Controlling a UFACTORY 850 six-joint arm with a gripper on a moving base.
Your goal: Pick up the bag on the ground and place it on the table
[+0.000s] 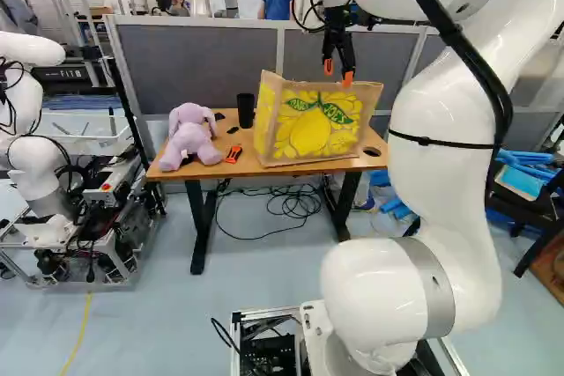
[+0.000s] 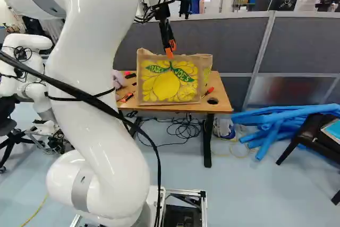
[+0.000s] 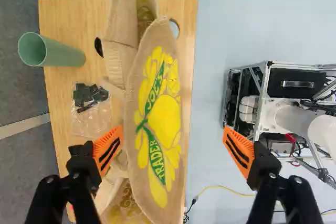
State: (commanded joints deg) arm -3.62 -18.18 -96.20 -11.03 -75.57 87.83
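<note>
Follow the white arm (image 1: 458,129) up and out to the claw (image 3: 175,149), spread wide, with nothing pinched between its pads. Just below, find the jute shopping bag (image 1: 310,125), upright on the counter (image 3: 71,19) towards the side nearest the base, lemon print facing back this way. Judge as already set down, not on the ground as worded in the task.

Expect little weight, if empty, though impossible to confirm from here. Probably rough and grippy rather than slippery, hardly fragile, soft in the walls yet stiff enough to stand. For any new hold, take the top rim (image 1: 330,87) near mid-length, one pad on each side of the cloth. Avoid pushing down on the mouth, for fear of buckling it. Otherwise, back straight up and away, careful not to snag the weave and topple everything.

Past the bag, note a clear packet of dark parts (image 3: 90,98) and, farther over, a tumbler (image 3: 63,53); off to the left, a plush toy (image 1: 188,134). Behind all that, a grey partition (image 2: 223,43).
</note>
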